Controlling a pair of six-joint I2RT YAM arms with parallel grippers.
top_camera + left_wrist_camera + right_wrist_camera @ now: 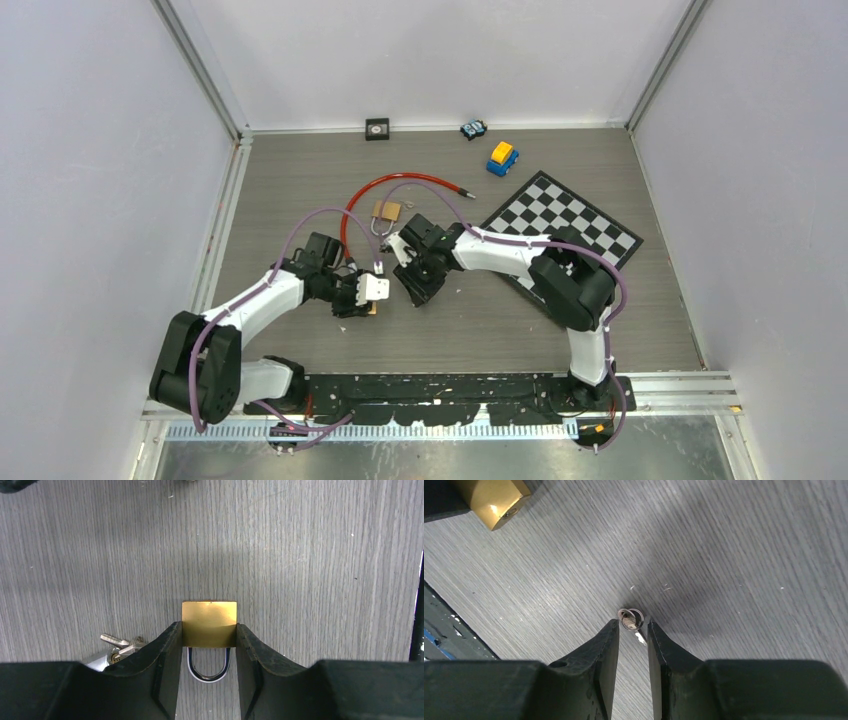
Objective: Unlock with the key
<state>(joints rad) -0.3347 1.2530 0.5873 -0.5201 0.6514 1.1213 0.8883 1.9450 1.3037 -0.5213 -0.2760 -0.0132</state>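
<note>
Padlock (209,617) sits clamped in the left gripper (209,627), apparently steadied with its keyhole toward the right gripper (632,624), whose fingers flank the key (631,616); whether they grip it is unclear.

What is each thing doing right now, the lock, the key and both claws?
left claw: shut on the padlock.
padlock: shackle looks closed.
right claw: tips flank the key; grip unclear.
key: not in the padlock.
red cable: lying loose on the table.
</note>
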